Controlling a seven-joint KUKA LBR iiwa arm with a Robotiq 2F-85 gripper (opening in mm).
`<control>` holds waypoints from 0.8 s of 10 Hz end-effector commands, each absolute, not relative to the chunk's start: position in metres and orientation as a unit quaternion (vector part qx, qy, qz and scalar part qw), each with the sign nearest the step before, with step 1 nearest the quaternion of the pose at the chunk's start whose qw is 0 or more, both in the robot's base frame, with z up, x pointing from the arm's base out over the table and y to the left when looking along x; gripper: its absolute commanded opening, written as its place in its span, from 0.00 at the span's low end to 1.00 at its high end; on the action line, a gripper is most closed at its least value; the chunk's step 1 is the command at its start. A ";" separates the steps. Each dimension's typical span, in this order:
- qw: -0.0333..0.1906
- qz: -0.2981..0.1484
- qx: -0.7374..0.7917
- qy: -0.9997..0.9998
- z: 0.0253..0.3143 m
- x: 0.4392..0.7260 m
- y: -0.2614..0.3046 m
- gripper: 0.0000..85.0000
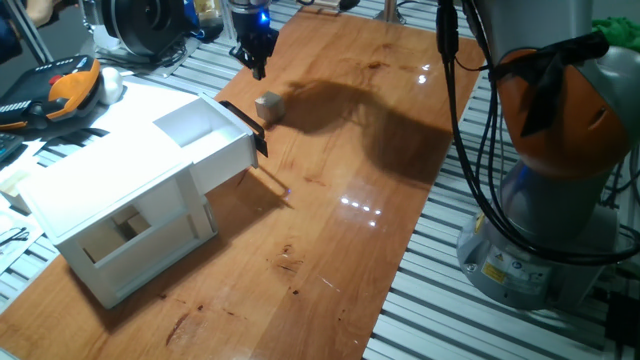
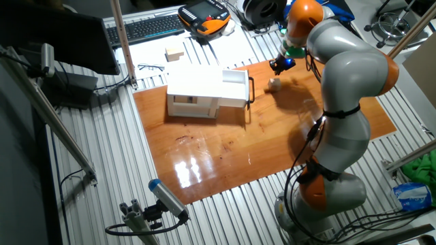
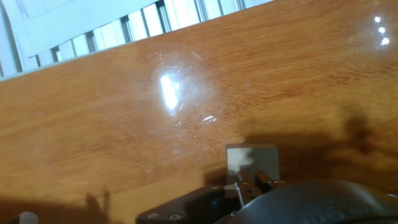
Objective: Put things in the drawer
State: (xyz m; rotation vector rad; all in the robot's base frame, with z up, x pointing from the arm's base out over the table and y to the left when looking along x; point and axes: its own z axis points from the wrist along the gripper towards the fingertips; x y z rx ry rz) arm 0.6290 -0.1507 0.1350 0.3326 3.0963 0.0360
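A glossy, reddish-brown wooden surface (image 1: 400,150) with visible grain and bright glints of lamp light carried a white box-shaped cabinet (image 1: 110,215) made of flat, matte panels. Its drawer (image 1: 215,135) stood pulled out, a square-sided tray with a thin black bar handle (image 1: 243,125) across its front, and its inside looked bare and white. Just beyond the handle, apart from it, a small pale beige wooden cube (image 1: 269,106) sat on the surface, plain-faced and sharp-edged; in the other fixed view it appeared as a tiny light block (image 2: 275,84) right of the drawer front. The dark claw (image 1: 256,62) hung above the surface near the cube, not touching it, its tips pointing downward. In the hand view the cube (image 3: 251,163) lay near the lower edge of the frame, just above the dark, rounded claw body, with its shadow stretching to the right. The claw's fingers were pressed together.
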 end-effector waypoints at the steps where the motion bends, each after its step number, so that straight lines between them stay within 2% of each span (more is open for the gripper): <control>1: 0.018 0.011 0.102 0.995 0.133 0.628 -0.152 0.00; 3: 0.032 0.005 0.094 0.995 0.130 0.628 -0.153 0.40; 7: 0.035 0.005 0.086 0.996 0.128 0.628 -0.151 0.40; 8: 0.032 0.008 0.080 0.996 0.128 0.628 -0.152 0.60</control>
